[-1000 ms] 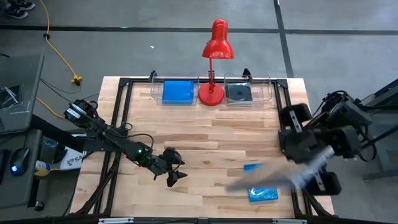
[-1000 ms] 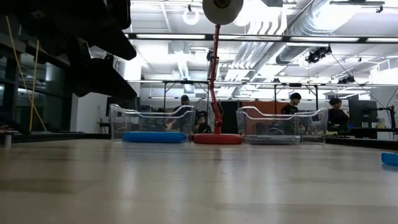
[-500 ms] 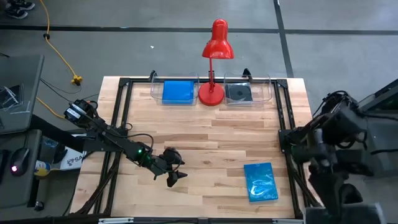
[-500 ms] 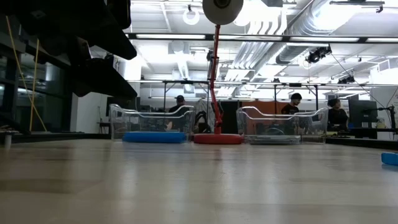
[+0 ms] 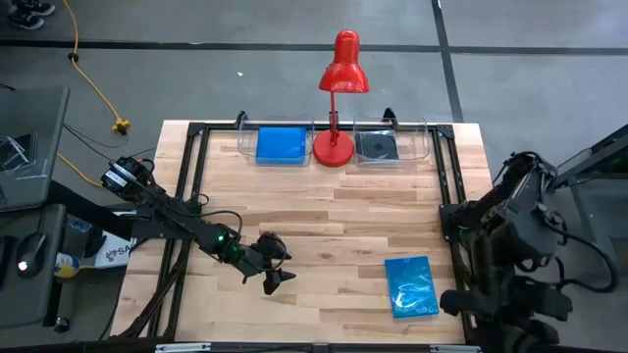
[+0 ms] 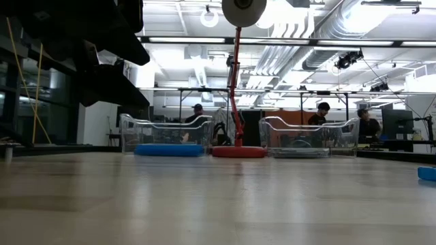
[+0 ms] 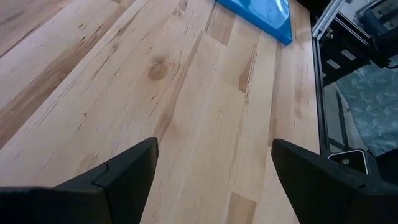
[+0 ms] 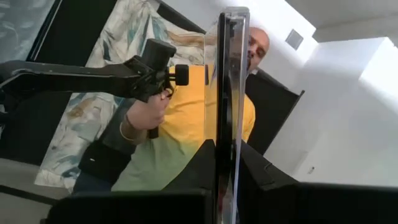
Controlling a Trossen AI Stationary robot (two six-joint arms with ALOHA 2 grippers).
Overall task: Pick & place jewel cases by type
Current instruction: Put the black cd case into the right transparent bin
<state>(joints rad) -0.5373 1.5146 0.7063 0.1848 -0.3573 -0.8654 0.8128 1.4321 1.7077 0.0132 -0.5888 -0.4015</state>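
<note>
A blue patterned jewel case (image 5: 412,286) lies flat on the table near its right front; its edge shows in the low view (image 6: 428,173) and in the left wrist view (image 7: 261,15). A plain blue case (image 5: 281,144) lies in the far left clear tray, and a dark case (image 5: 377,146) in the far right tray. My left gripper (image 5: 271,270) hovers open over bare wood at the front centre (image 7: 214,174). My right arm (image 5: 510,235) stands beyond the table's right edge. Its gripper (image 8: 227,180) is shut on a thin dark-and-clear jewel case (image 8: 226,74) seen edge-on. My right gripper pinches the thin jewel case between its two fingers, one on each flat face, near the end closest to the wrist (image 8: 224,155). The case sticks out past the fingertips, edge-on to the wrist camera. It is lifted clear, in the air off the table's right side.
A red desk lamp (image 5: 337,88) stands between the two clear trays (image 5: 245,137) (image 5: 422,139) at the far edge. A black frame (image 5: 446,196) runs around the table. A person in a yellow shirt (image 8: 180,124) shows past the right gripper. People stand in the room behind (image 6: 323,112).
My right arm has swung back from over the blue patterned case toward and past the table's right edge, and its gripper has tipped upward. The blue case, half covered by the blurred arm before, now shows whole and has kept its place.
</note>
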